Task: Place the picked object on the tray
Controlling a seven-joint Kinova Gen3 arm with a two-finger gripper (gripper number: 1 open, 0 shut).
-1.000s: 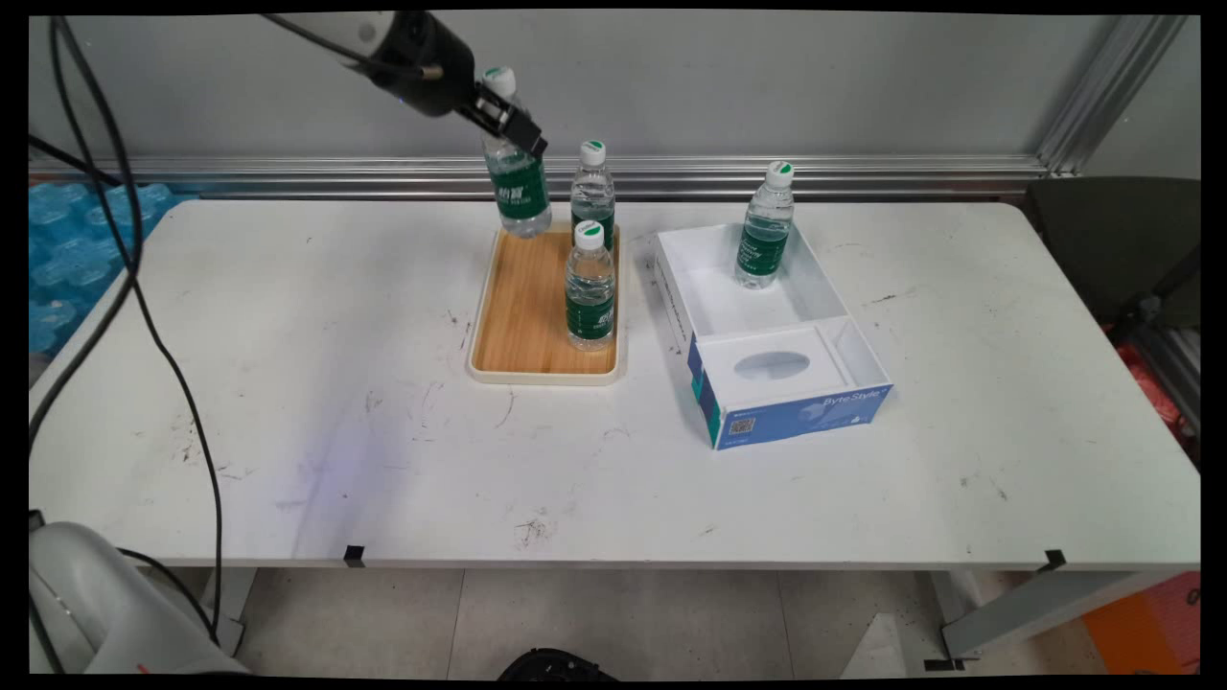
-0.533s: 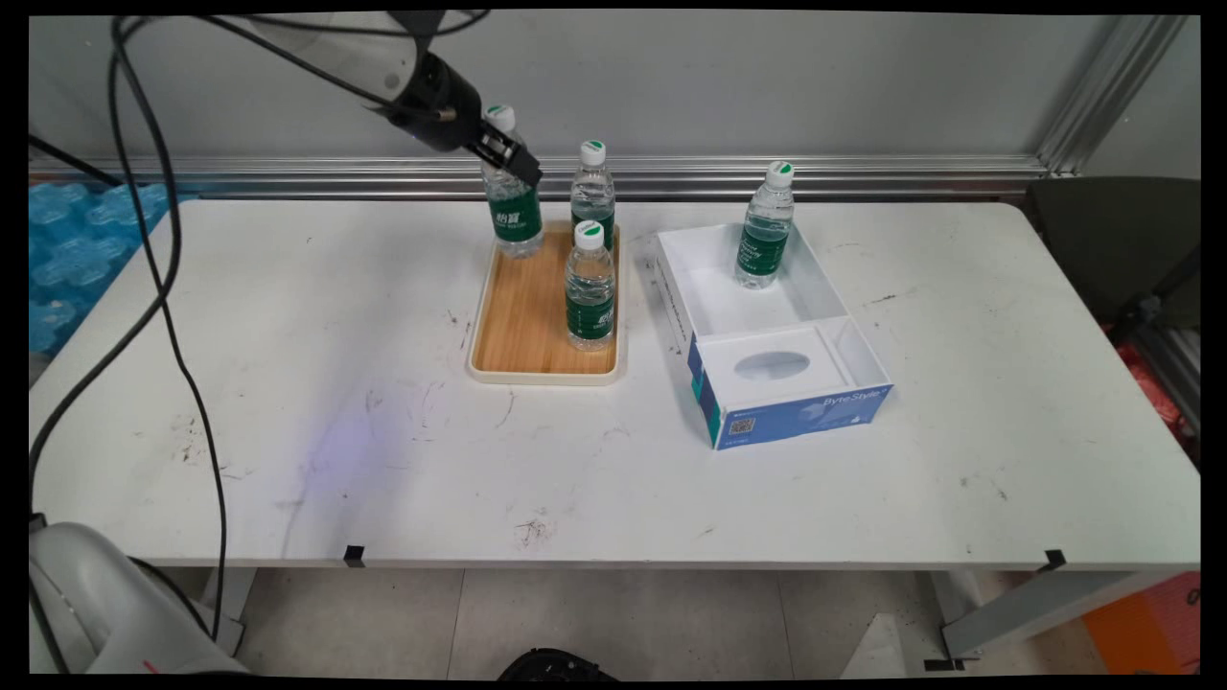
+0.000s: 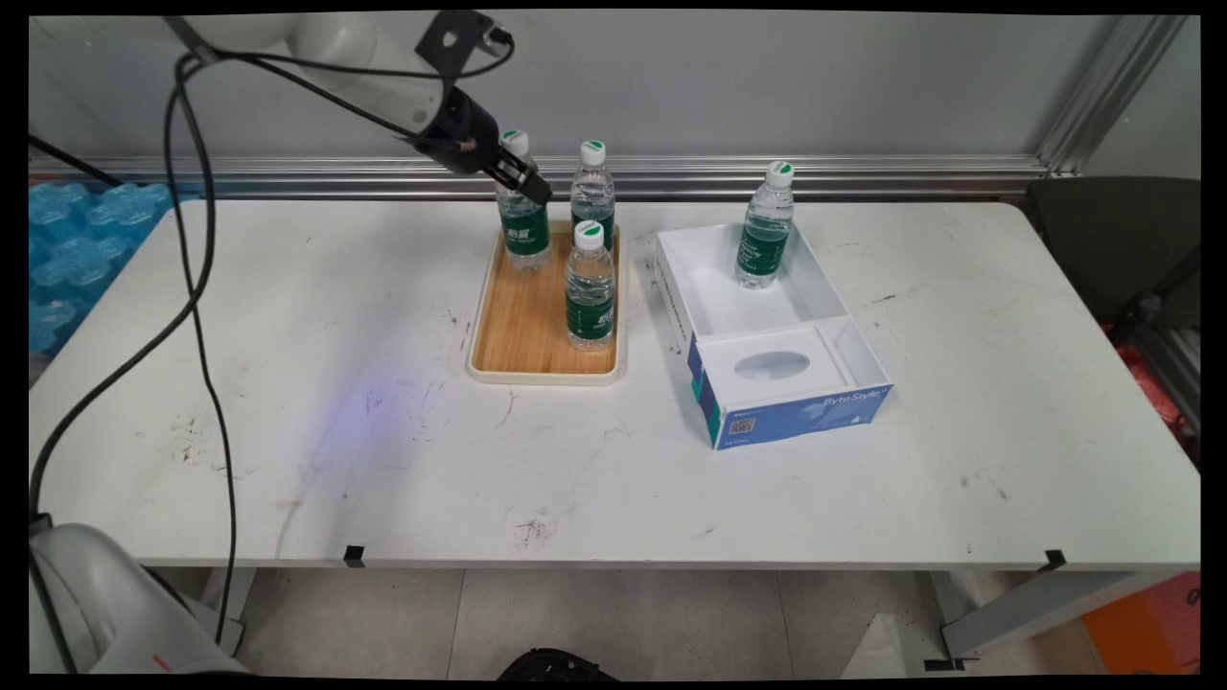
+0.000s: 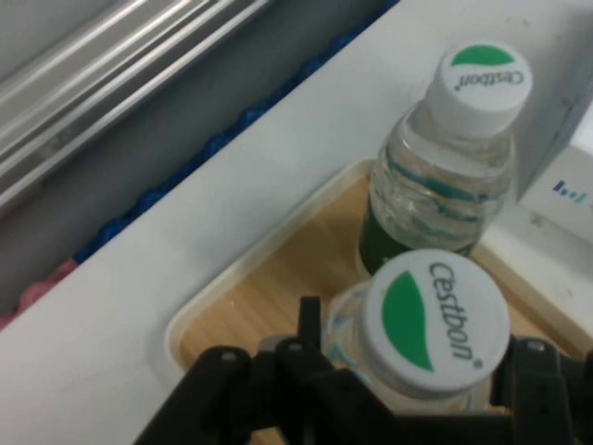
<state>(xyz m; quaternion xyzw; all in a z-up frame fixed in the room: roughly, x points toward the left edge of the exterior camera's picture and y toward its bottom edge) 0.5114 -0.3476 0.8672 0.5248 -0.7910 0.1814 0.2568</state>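
My gripper (image 3: 526, 182) is shut on the neck of a clear water bottle (image 3: 524, 230) with a green label and a white-and-green cap. The bottle stands upright at the back left corner of a wooden tray (image 3: 522, 326); whether its base touches the tray I cannot tell. In the hand view the held bottle's cap (image 4: 434, 320) sits between the black fingers of the gripper (image 4: 417, 375). A second bottle (image 4: 451, 176) stands just beyond it on the tray (image 4: 264, 273). The main view shows that second bottle (image 3: 592, 192) at the tray's back right and a third bottle (image 3: 589, 292) nearer the front.
An open white-and-blue box (image 3: 767, 383) lies right of the tray, with another water bottle (image 3: 764, 230) standing in its far compartment. Black cables (image 3: 196, 287) hang from the arm over the table's left side. Blue packs (image 3: 67, 249) lie beyond the left edge.
The gripper has come down and slightly right with the bottle, from above the tray's back left corner to tray level. The other bottles and the box have not moved.
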